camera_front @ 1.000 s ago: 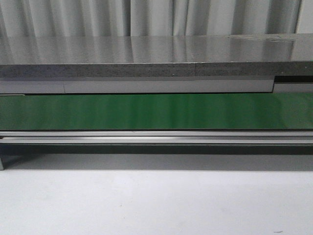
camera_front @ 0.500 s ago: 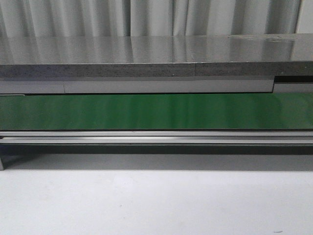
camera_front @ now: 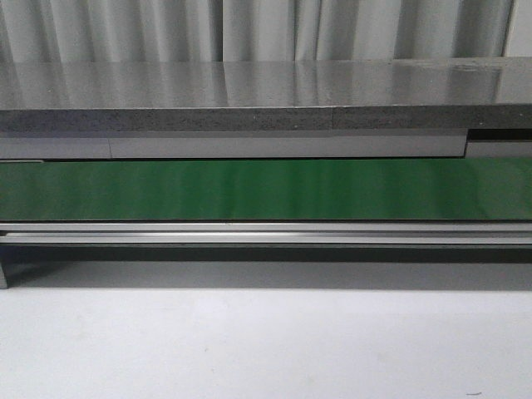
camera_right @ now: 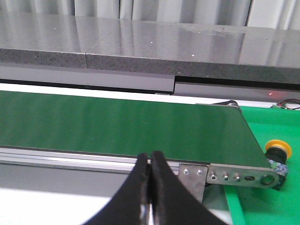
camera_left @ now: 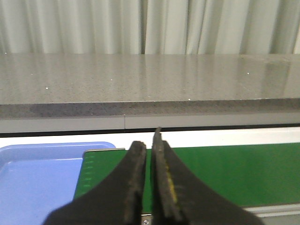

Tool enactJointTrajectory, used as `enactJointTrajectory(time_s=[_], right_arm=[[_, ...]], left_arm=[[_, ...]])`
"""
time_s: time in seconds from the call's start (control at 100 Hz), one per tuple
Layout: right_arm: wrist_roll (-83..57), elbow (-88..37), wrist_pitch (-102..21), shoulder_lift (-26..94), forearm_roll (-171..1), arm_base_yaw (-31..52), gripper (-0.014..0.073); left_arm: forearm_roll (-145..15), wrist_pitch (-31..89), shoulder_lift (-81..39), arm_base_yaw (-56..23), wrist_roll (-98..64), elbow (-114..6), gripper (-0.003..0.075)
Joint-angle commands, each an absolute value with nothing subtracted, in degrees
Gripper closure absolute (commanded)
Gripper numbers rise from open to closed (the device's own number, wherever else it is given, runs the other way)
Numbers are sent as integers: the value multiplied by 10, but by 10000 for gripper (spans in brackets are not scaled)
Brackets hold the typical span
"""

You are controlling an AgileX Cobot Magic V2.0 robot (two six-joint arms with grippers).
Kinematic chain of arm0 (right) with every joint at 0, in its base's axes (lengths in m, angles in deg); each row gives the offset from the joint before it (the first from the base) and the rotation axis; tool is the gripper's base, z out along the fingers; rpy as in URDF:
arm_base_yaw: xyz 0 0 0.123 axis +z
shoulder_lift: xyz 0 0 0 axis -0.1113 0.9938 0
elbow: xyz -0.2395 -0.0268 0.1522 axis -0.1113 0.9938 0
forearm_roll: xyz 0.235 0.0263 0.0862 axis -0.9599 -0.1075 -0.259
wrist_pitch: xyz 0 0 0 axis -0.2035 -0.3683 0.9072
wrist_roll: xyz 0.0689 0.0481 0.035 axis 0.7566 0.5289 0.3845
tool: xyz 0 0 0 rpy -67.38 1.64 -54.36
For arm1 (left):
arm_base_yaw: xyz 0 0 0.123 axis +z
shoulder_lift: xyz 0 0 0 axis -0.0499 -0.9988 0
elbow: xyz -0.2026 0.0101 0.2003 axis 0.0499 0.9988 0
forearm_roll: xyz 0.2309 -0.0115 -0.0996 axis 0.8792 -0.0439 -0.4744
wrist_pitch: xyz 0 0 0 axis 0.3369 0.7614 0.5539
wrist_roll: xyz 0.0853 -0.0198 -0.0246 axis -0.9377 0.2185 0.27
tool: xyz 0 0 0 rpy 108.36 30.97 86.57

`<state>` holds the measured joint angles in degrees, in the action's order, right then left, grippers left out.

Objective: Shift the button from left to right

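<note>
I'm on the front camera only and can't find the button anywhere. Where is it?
Observer: The right wrist camera shows the button, yellow cap up, on a green surface just past the right end of the belt.
Operator: Is either claw holding anything?
Observer: No. The right claw is shut with nothing in it, poised in front of the belt's near rail.
Operator: And the left side?
Observer: The left claw is also closed on nothing, and the left wrist camera shows a blue tray at the belt's left end. The part of the tray in view has nothing in it.
</note>
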<state>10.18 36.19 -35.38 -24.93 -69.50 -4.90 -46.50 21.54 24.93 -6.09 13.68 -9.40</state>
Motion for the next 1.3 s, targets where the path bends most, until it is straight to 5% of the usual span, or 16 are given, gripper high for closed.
enactJointTrajectory(time_s=[0.0, 0.61, 1.29], right_arm=[[101, 362, -307, -259, -689, -50, 662], [101, 362, -307, -259, -689, -50, 662], [101, 362, -308, -259, -689, -50, 662]], left_arm=[[-416, 152, 266, -44, 206, -88, 715], [-382, 149, 392, 14, 235, 57, 715], [-383, 158, 392, 14, 235, 58, 715]])
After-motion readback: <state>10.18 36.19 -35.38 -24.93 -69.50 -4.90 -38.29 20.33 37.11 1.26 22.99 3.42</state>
